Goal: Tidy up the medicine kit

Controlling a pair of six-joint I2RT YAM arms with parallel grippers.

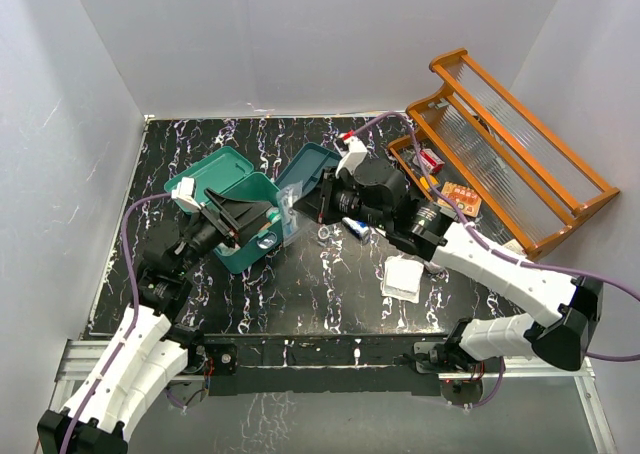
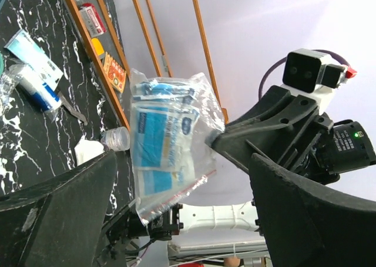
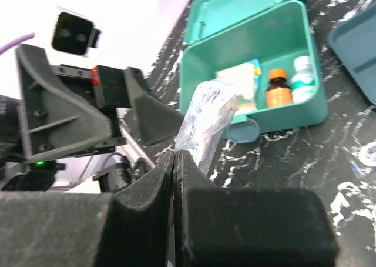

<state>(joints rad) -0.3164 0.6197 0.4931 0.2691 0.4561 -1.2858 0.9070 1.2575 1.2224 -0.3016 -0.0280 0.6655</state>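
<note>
The teal-green medicine kit (image 1: 232, 258) stands open at left centre, lid (image 1: 208, 172) laid back. In the right wrist view the kit (image 3: 282, 121) holds an orange-capped brown bottle (image 3: 277, 90), a white bottle (image 3: 302, 77) and boxes. My right gripper (image 1: 300, 208) is shut on the edge of a clear zip bag of blue packets (image 1: 287, 217) and holds it in the air beside the kit's right end. The pinch shows in the right wrist view (image 3: 175, 161), with the bag (image 3: 208, 121) above it. My left gripper (image 1: 252, 219) is open over the kit. The bag (image 2: 164, 143) hangs just ahead of its fingertips, untouched.
A flat dark-teal tray (image 1: 305, 167) lies behind the right gripper. An orange wooden rack (image 1: 510, 144) stands at the back right with a small red box (image 1: 432, 160) in it. An orange packet (image 1: 462, 199), a tube (image 1: 360, 231) and a white gauze pad (image 1: 405, 277) lie on the table.
</note>
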